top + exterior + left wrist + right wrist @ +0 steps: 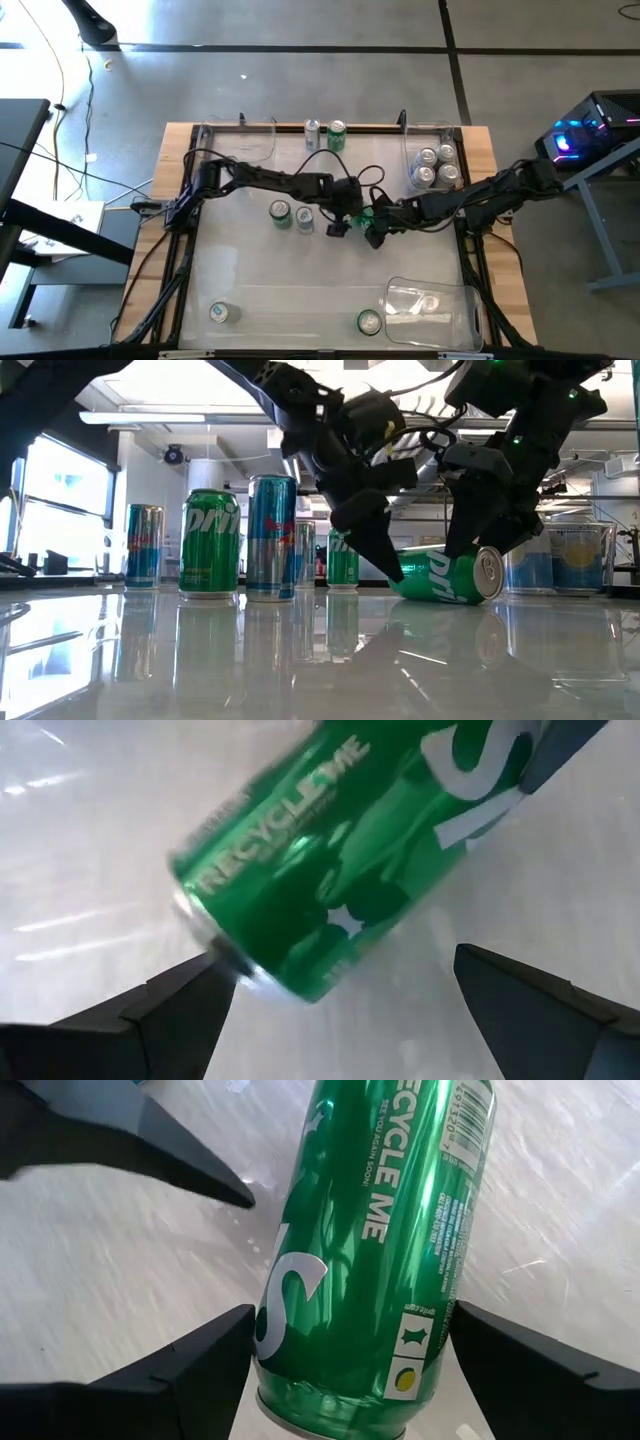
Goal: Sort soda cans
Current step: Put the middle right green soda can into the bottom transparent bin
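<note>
Two hands meet at one green can (445,577) lying on its side on the bench (240,270). Right hand (345,1345) grips it by its sides; left hand (340,990) is wide, at its end.

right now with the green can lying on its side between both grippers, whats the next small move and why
Probably close the left gripper on the tipped green can. The right fingers already hold the can's body on both sides. The left gripper is open and touches only the can's end, so it should likely close to take the can over.

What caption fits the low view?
Right hand gripping a toppled green can, left hand open at its end.
</note>
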